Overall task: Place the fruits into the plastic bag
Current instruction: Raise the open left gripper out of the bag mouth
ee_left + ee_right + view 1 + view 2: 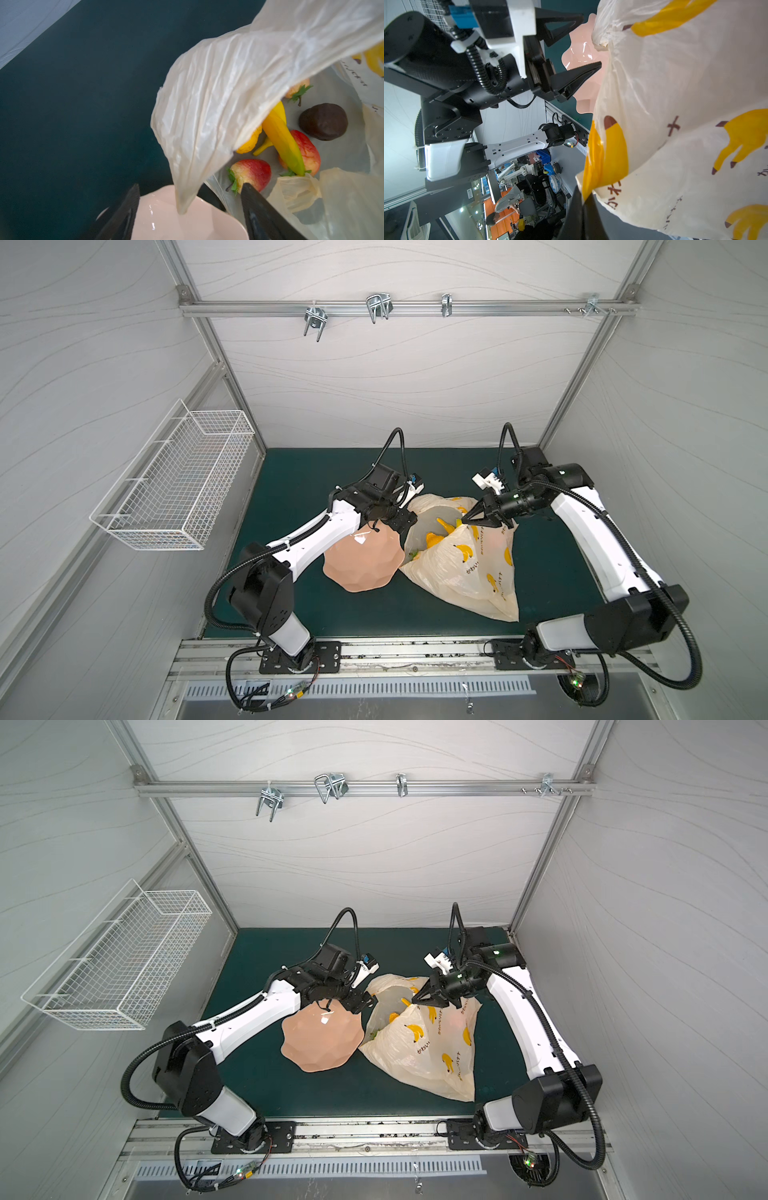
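The bag (469, 572) mouth gapes beside the plate (357, 568), half roofed by a drooping flap (218, 93); the far desk (299, 481) gives open passage.

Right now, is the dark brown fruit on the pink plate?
No, the left wrist view shows the brown fruit lying inside the bag, beside a strawberry.

We see the left arm (307, 537) and right arm (579, 526) alike: white link shells, black joint housings, black ribbed hoses (478, 68), and black base plates (299, 657) with screws.
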Robot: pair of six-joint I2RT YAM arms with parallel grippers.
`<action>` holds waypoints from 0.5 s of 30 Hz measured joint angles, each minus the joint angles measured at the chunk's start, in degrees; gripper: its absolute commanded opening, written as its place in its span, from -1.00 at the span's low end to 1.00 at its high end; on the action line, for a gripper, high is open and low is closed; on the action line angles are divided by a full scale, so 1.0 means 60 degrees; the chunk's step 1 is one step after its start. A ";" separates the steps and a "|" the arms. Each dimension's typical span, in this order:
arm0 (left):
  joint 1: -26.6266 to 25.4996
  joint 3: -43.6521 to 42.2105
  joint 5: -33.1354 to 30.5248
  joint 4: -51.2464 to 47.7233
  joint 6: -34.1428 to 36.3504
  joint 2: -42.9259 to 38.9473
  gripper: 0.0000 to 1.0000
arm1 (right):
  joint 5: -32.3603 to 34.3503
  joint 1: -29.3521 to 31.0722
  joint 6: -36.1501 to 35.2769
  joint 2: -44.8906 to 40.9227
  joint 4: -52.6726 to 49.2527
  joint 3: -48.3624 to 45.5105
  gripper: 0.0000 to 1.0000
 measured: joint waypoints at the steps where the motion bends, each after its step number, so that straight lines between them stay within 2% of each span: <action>1: 0.0000 0.0066 -0.0069 0.0084 0.0044 0.0142 0.48 | 0.0000 0.0000 -0.0007 0.0000 -0.0025 0.0004 -1.00; 4: 0.0015 0.0186 -0.0095 0.0273 0.0193 0.0470 0.15 | 0.0000 0.0000 -0.0044 0.0000 -0.0106 0.0011 -1.00; 7: 0.0018 0.0350 0.0135 0.0412 0.0248 0.0765 -0.35 | 0.0000 0.0000 -0.0062 0.0000 -0.0153 0.0015 -1.00; 12: 0.0018 0.0652 0.0441 0.0466 0.0204 0.1122 -1.00 | 0.0171 0.0000 -0.0120 0.0062 -0.0273 0.0091 -1.00; 15: 0.0033 0.0831 0.0514 0.0412 0.0131 0.1206 -1.00 | 0.0390 0.0000 -0.0200 0.0229 -0.0423 0.0339 -1.00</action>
